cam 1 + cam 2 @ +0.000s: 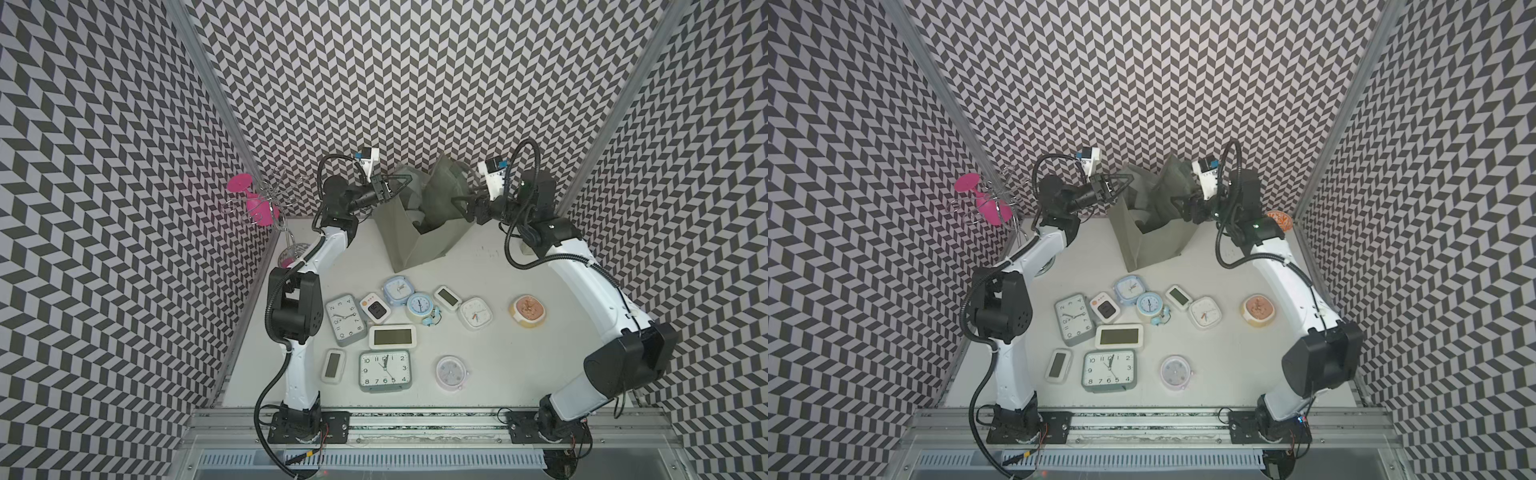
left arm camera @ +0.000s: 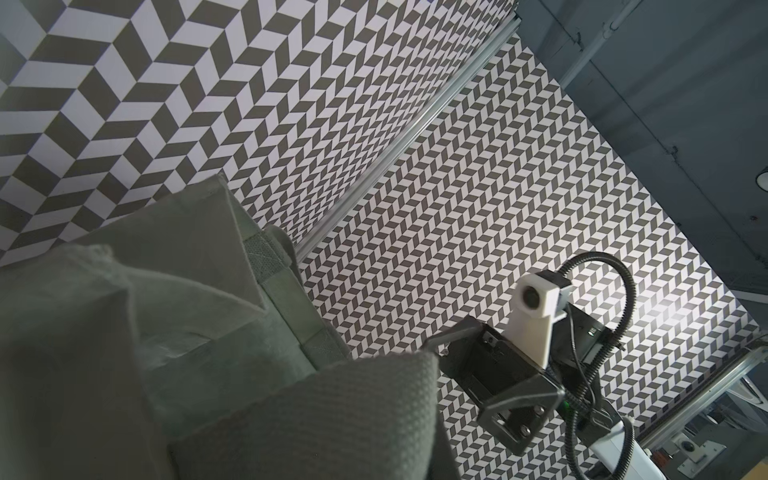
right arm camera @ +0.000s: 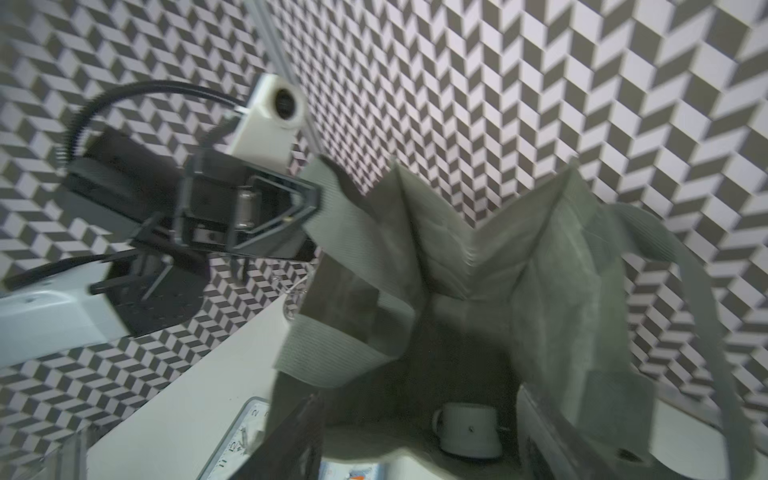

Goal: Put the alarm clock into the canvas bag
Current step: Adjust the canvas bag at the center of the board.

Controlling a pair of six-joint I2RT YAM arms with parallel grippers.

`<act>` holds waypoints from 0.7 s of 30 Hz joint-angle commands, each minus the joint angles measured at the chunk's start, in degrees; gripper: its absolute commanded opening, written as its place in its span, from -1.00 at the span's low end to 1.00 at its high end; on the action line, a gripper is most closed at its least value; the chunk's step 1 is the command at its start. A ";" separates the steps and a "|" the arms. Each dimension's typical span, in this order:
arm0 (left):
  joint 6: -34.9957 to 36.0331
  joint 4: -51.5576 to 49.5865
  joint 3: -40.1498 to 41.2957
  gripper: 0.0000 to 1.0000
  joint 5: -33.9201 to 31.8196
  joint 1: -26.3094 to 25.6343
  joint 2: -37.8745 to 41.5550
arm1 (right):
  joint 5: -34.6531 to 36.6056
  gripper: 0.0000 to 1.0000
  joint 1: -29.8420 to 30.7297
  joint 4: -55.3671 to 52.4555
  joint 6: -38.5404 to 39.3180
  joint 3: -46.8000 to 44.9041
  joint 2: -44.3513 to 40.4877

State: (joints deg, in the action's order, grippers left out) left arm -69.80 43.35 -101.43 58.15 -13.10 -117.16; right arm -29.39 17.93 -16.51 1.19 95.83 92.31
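Table (image 1: 490, 374), nearest row: large grey rectangular analogue clock (image 1: 385, 370), small white digital clock (image 1: 333, 365) to its left, and a round pink clock (image 1: 451, 372) off to its right. All lie flat with their dials up.

Next row back: wide white digital clock (image 1: 392, 336), grey upright-format analogue clock (image 1: 345, 320), blue twin-bell clock (image 1: 420, 306), white square clock (image 1: 476, 313). A peach-coloured clock (image 1: 528, 311) sits apart toward the right arm.

Behind them, the canvas bag (image 1: 419, 249) stands on its base at the far end of the table. Its long axis is upright and the mouth faces up. The mouth is pulled wide from left to right, with the gussets creased inward.

The left gripper (image 1: 406, 181) is pinched together on the bag's handle strap at the left rim, holding that side up. The right gripper (image 1: 460, 207) is at the right rim over the mouth, with its jaws apart.

In the right wrist view, the alarm clock (image 3: 467, 430) sits low inside the bag on the floor. It is a pale grey rounded body, wider than it is tall as seen. A plain side with a small centre stud faces the camera, and the dial is hidden. A white object with blue and orange marks is cut off at the frame edge between the right fingers (image 3: 291, 436), and I cannot name it.

Farthest back are a pink goblet (image 1: 249, 199) on a wire rack at the left corner and the chevron wall (image 1: 415, 83).
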 commanded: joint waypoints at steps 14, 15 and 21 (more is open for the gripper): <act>-1.70 4.07 -2.94 -1.00 1.15 0.01 -0.17 | -3.55 0.21 2.81 1.50 11.27 14.07 18.75; -1.66 3.94 -2.99 -1.00 1.10 0.01 -0.25 | -4.27 0.22 2.81 1.93 11.58 14.41 19.57; -1.40 3.50 -3.16 -1.00 1.40 -0.08 -0.61 | -8.52 0.16 2.81 6.11 11.74 14.98 22.68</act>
State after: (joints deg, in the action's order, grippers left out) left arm -70.59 43.70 -102.15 58.74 -13.10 -117.64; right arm -34.30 20.82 -15.38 11.33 109.36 113.71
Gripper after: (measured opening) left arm 0.047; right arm 0.586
